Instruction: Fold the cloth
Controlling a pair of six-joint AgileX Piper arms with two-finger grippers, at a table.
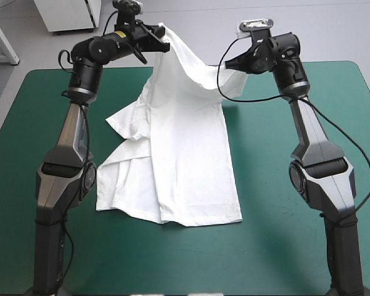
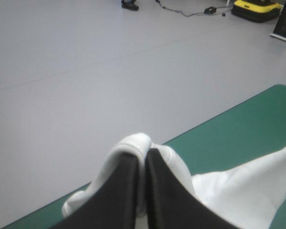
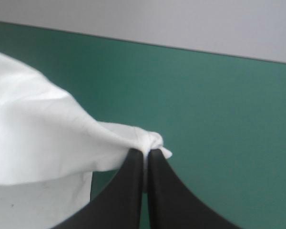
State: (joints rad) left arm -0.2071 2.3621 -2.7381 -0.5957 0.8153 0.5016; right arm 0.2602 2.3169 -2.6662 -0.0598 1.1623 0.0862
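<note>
Barely begun, left gripper (image 1: 164, 39) and right gripper (image 1: 230, 63) each pinched the raised far edge of the T-shirt (image 1: 185, 160), no neat fold made yet.

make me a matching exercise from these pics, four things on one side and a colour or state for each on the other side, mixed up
Things
1. left gripper
2. right gripper
3. T-shirt
4. table

States
a. white, far end lifted, near end lying on the table
b. shut on the lifted end's right corner
c. teal-green
d. shut on the lifted end's left corner

Pairs: 1-d, 2-b, 3-a, 4-c
</note>
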